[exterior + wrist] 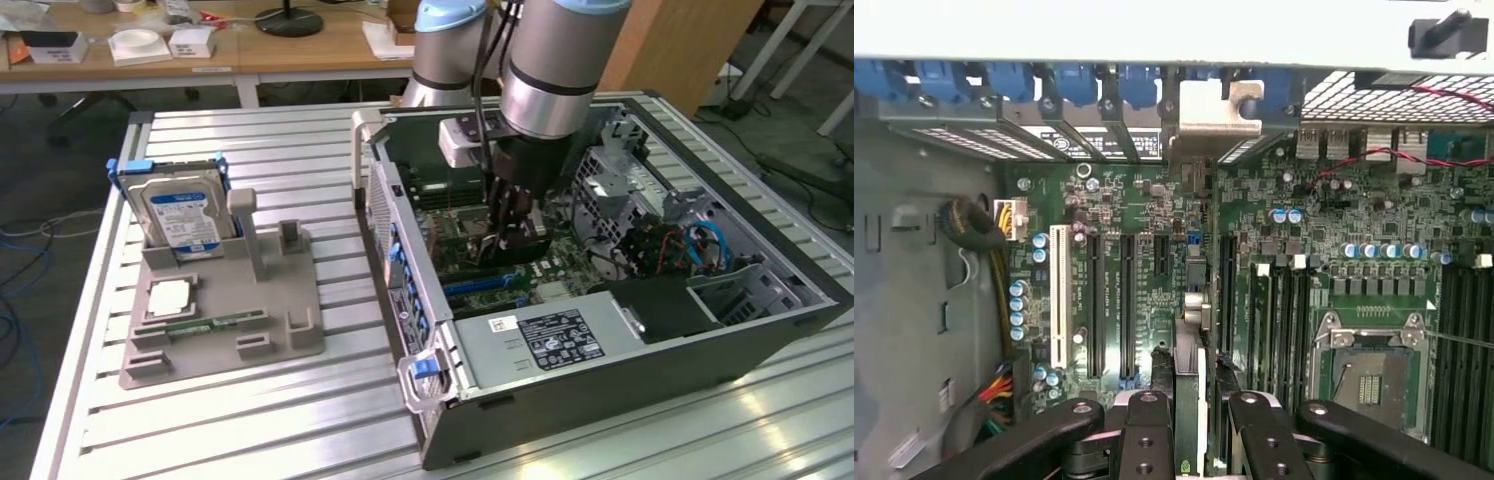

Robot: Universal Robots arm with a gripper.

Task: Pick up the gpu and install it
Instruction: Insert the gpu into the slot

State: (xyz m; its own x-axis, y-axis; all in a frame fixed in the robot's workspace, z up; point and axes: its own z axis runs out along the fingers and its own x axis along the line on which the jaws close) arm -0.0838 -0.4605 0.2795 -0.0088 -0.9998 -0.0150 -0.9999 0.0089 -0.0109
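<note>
Right now the gripper is squeezing the gpu between its fingers, which are sitting close together with just the thin card between them. It is holding the card on its edge inside the open computer case, just above the long slots on the motherboard. I am guessing the card is light and stiff but easy to break, so gripping its flat sides near the top edge, away from the tiny parts, is looking safest.
</note>
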